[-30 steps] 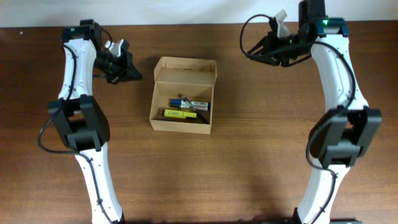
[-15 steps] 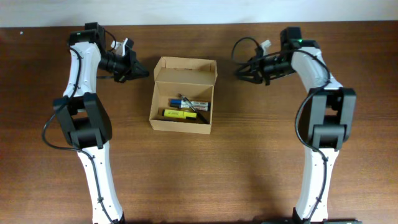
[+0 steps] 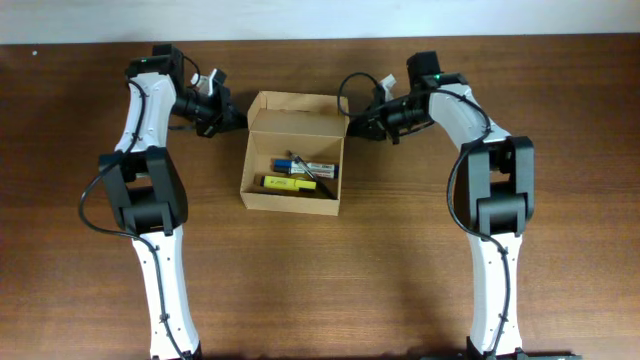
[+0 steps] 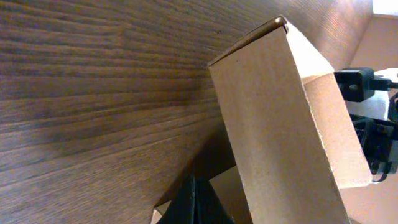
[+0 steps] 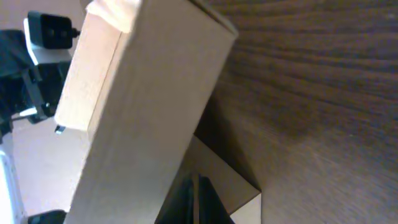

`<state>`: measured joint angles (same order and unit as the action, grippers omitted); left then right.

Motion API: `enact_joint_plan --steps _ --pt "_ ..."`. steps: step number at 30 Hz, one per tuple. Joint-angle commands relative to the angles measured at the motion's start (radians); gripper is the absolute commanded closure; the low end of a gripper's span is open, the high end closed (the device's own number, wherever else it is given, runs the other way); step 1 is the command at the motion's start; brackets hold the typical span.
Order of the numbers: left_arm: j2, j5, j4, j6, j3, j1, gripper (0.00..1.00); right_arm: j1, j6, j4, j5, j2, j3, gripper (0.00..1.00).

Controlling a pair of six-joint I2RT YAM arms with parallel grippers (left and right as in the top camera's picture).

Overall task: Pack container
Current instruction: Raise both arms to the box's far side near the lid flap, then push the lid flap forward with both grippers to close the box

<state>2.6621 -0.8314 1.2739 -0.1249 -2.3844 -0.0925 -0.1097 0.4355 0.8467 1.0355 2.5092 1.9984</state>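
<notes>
The container [image 3: 292,204] is a tan cardboard box in the middle of the table, open, with its flap lid [image 3: 298,113] standing up at the far side. Several markers [image 3: 300,176] lie inside, among them a yellow one and a blue one. My left gripper [image 3: 233,119] is shut and empty, with its tips at the lid's left end. My right gripper [image 3: 357,126] is shut and empty at the lid's right end. In the left wrist view the shut fingers [image 4: 194,202] point at the lid [image 4: 292,118]. In the right wrist view the shut fingers [image 5: 196,200] point at the lid [image 5: 149,99].
The brown wooden table [image 3: 400,260] spreads around the box. A pale wall edge [image 3: 320,18] runs along the far side. Each wrist view shows the other arm's camera mount beyond the lid, namely the right arm's [image 4: 370,93] and the left arm's [image 5: 46,37].
Both arms have swung inward from the far outer corners and now sit at the two ends of the lid. The box and markers have not moved.
</notes>
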Motion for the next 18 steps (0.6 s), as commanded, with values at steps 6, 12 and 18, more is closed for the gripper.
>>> enact_joint_plan --steps 6,12,18 --pt "0.006 -0.061 -0.045 -0.019 -0.005 0.006 0.99 -0.014 0.036 -0.047 -0.023 0.020 -0.008 0.96" --pt "0.006 -0.174 -0.110 -0.021 -0.005 0.011 0.98 -0.030 0.059 -0.133 -0.022 0.020 -0.008 0.96" --pt "0.006 -0.222 -0.143 -0.024 -0.006 0.005 0.99 -0.028 0.063 -0.197 0.009 0.020 -0.008 0.96"
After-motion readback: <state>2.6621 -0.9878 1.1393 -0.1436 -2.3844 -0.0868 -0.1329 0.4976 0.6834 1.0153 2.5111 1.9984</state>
